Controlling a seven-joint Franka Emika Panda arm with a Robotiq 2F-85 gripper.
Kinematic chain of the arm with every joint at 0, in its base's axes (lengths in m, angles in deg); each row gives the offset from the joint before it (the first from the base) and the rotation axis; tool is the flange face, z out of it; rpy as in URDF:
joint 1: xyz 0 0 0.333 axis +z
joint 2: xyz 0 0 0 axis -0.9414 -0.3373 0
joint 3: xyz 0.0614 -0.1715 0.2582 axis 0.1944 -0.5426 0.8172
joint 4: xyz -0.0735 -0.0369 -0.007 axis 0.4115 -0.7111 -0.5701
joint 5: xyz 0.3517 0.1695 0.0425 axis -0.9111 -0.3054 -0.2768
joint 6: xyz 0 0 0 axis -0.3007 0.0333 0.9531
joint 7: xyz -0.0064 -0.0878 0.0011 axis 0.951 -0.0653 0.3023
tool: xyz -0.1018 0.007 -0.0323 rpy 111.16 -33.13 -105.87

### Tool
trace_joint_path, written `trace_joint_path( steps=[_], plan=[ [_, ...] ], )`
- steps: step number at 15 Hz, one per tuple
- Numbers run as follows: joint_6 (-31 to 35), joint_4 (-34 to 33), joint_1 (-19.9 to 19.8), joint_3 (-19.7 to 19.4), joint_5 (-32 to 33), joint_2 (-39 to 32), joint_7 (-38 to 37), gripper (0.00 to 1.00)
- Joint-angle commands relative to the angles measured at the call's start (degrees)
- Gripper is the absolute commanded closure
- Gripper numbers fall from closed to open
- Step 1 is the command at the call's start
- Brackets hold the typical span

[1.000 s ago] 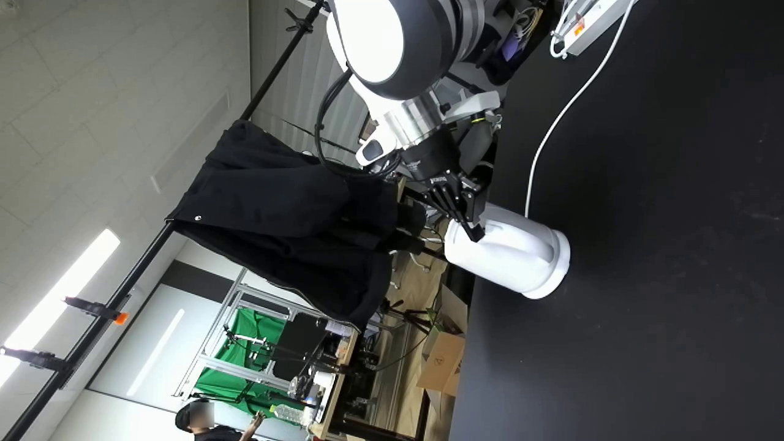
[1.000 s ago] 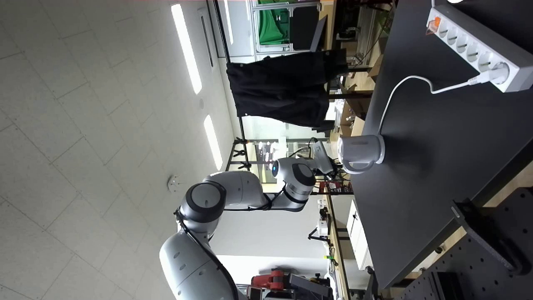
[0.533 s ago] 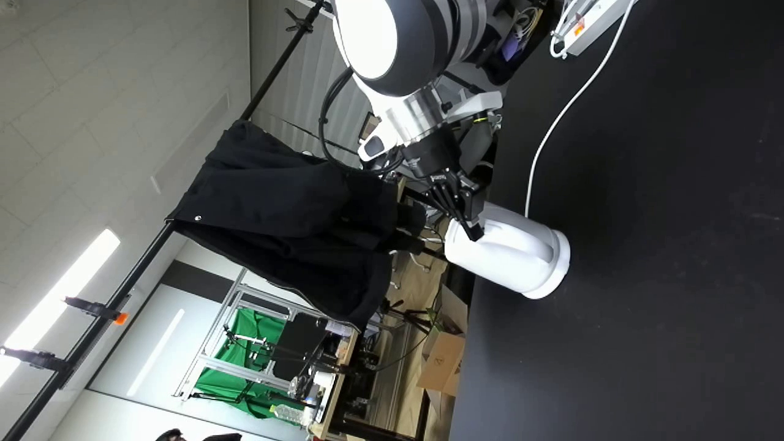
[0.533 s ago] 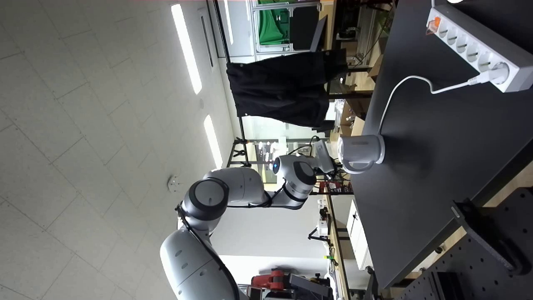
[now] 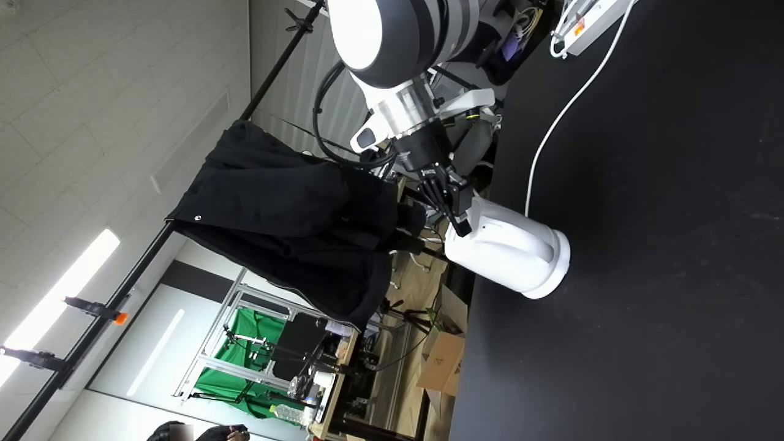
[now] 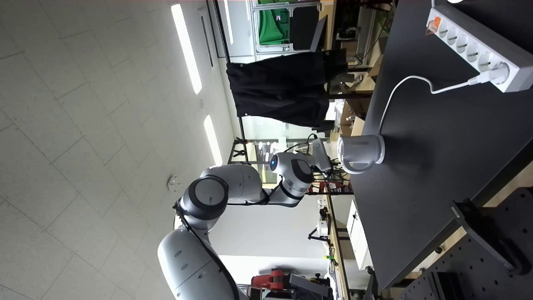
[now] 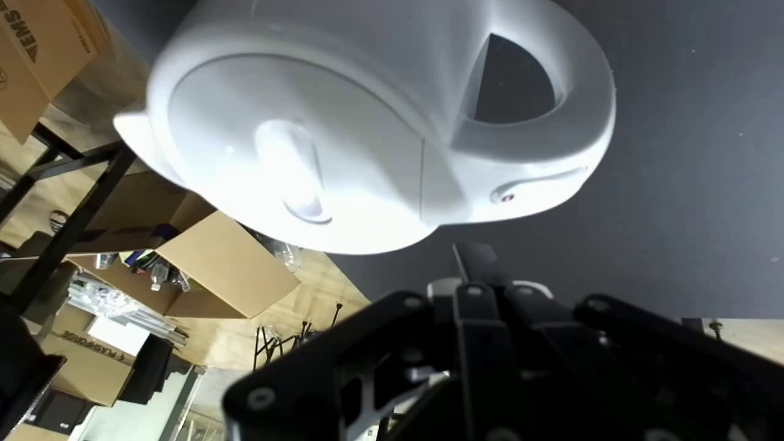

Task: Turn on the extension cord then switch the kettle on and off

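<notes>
The white kettle (image 5: pixel 514 245) stands upright on the dark table and shows in both exterior views (image 6: pixel 359 149), which are turned sideways. In the wrist view I see the kettle's lid (image 7: pixel 233 135), handle and a small switch (image 7: pixel 511 195) with a red mark at the handle's top. My gripper (image 5: pixel 460 228) is shut and empty, its tips near the kettle's top by the handle. In the wrist view the closed fingertips (image 7: pixel 481 260) appear apart from the kettle. The extension cord (image 6: pixel 479 50) lies on the table with a white plug in its end socket; it also shows in an exterior view (image 5: pixel 594 27).
A white cable (image 6: pixel 391 98) runs across the dark table (image 6: pixel 433 137) from the kettle to the extension cord. An orange switch (image 6: pixel 435 24) sits at the strip's far end. The kettle stands close to a table edge. Cardboard boxes (image 7: pixel 226 263) stand on the floor beyond.
My gripper has moved slightly up and back from the kettle's top over the last half second. The kettle and extension cord have not moved. A person in the background has shifted.
</notes>
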Motion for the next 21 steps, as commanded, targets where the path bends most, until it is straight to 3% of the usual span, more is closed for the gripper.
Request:
trace_joint_path(
  steps=[1,4,5,7,16,18,21],
  plan=[
    [-1.3,0.3,-2.7,2.5,1.3,2.0,-1.1,1.00],
    [-1.9,0.6,-3.4,2.6,1.3,3.5,-1.5,1.00],
    [-2.8,0.6,-3.2,2.2,1.1,4.3,-1.8,0.74],
    [-4.5,0.8,-3.3,2.0,0.7,5.4,-1.5,0.67],
    [-7.8,1.2,-3.9,1.6,-1.7,8.3,-0.4,0.07],
    [-8.3,1.4,-4.1,1.7,-2.1,8.9,-0.2,0.00],
    [-8.9,1.5,-4.5,1.8,-3.2,9.6,-0.2,0.00]
  ],
)
